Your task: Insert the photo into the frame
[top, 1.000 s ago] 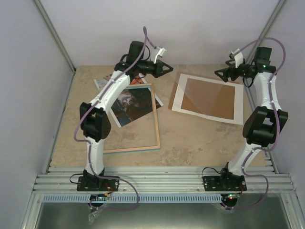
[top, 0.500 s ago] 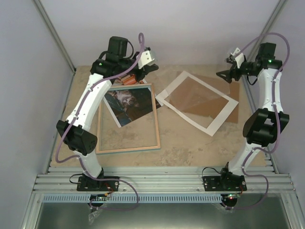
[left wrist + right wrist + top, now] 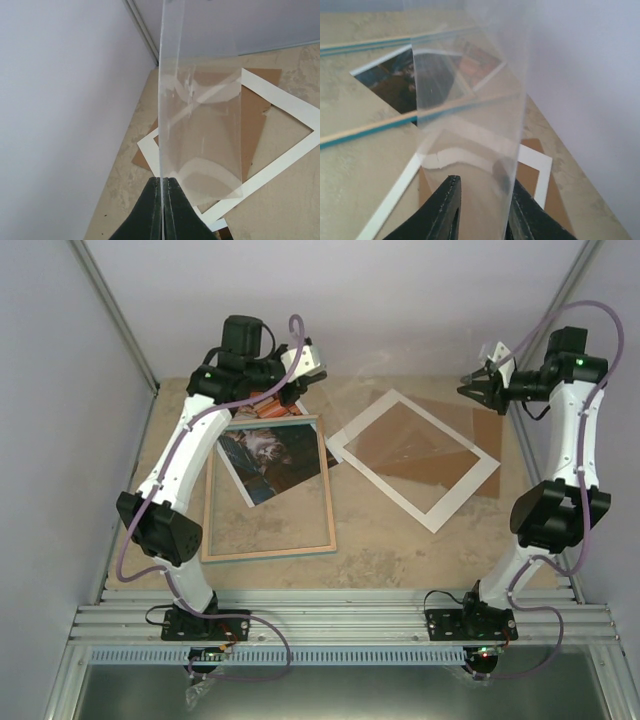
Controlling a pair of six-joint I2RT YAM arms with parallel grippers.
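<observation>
Lifting higher now, the pane [image 3: 200, 130] is hanging between both arms: left claw [image 3: 163, 181] clenching it, right claw [image 3: 482, 184] released around its edge. Photo [image 3: 270, 455] is lying askew under the frame [image 3: 328, 502], still needing alignment.

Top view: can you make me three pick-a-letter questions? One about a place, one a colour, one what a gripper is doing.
1. Where is the photo?
A. leaning on the wall
B. flat at the frame's far end
C. in a gripper

2. What colour is the mat?
A. black
B. red
C. white

3. What is the left gripper doing?
A. shut on a clear sheet
B. open and empty
C. shut on the photo

Answers: 1 B, it lies by the far rail. 2 C, its border is white. 3 A, the left wrist view shows its jaws closed on the sheet's edge.
</observation>
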